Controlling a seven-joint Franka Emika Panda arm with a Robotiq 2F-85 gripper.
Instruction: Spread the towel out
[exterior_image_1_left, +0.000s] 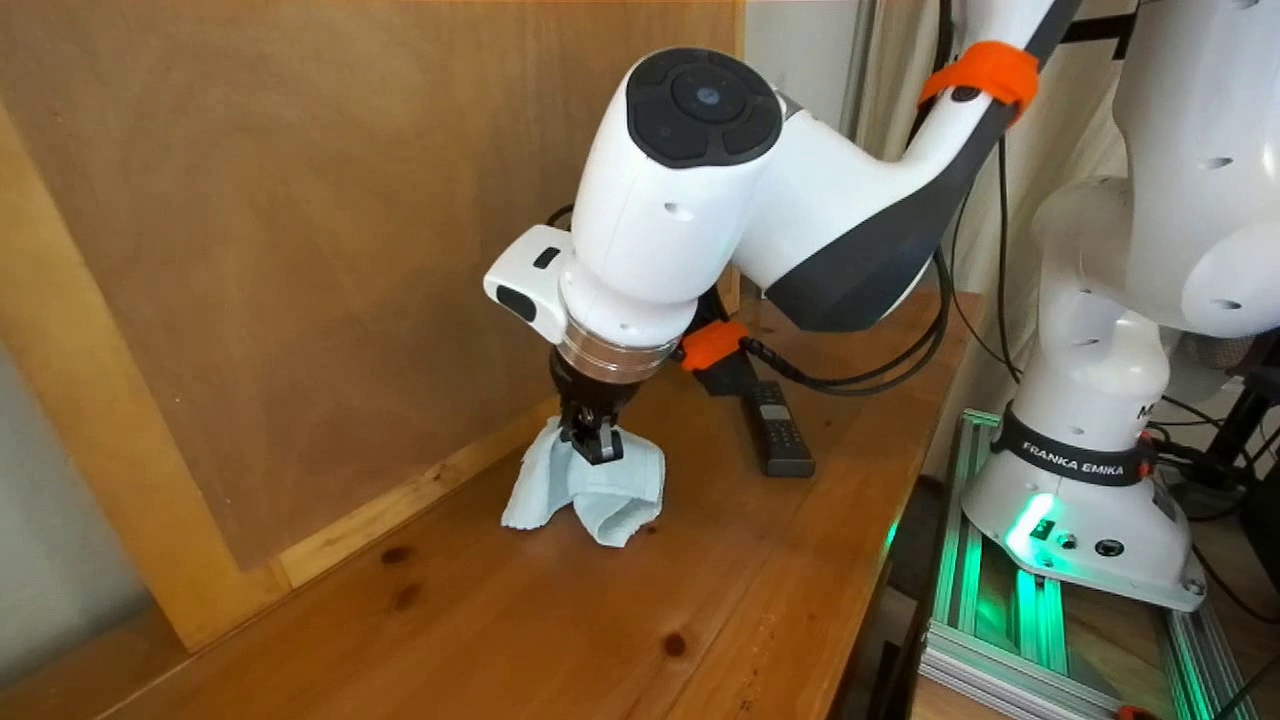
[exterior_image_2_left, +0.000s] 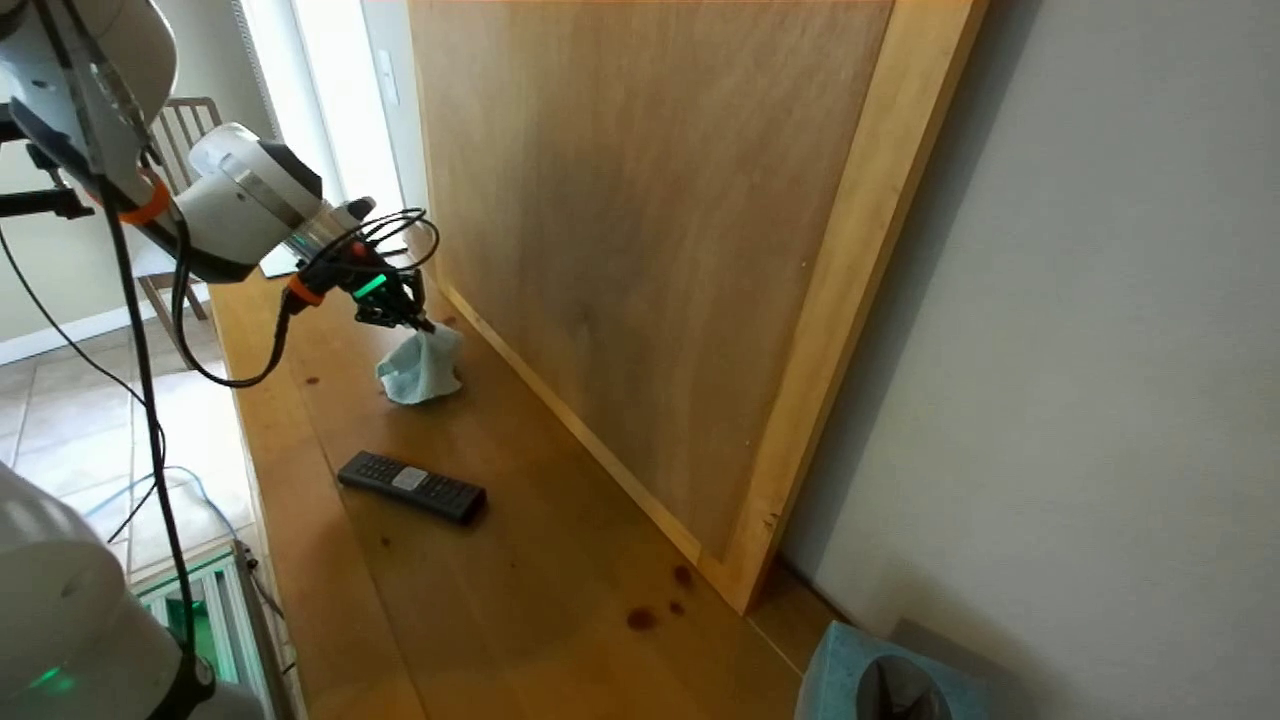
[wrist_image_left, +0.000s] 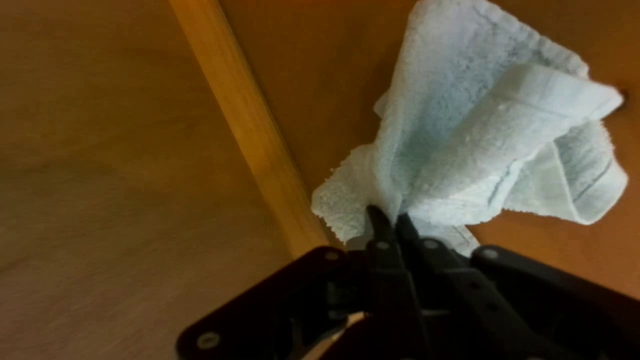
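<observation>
Pinching pincer (wrist_image_left: 392, 217): fingertips close together in the wrist view, with a gathered fold of the towel (wrist_image_left: 460, 160) between them; it points down at a tilt.
Towel: pale blue-white, held at a raised point by the pincer and draped in loose folds beneath it; whether every lower edge touches the surface (exterior_image_1_left: 560, 640) is unclear.
Surface: brown wooden boards with dark knots, below the towel.
Wooden panel (exterior_image_1_left: 350, 250): upright, edged in lighter wood, its foot just beside the towel.
Remote control (exterior_image_2_left: 412, 481): black, full of small keys, flat on the surface; near the towel but apart from it in both exterior views.
Arm (exterior_image_1_left: 665, 230): white and dark grey, angled over the surface above the towel, with orange straps (exterior_image_1_left: 985, 75) and loops of black cable (exterior_image_2_left: 240, 382).
Base (exterior_image_1_left: 1085, 520): beside the surface in an exterior view, glowing green at its front, set on a metal frame (exterior_image_1_left: 975, 668).
Blue box (exterior_image_2_left: 845, 680): near the end of the wooden panel in an exterior view, with a dark opening, partly out of view.
</observation>
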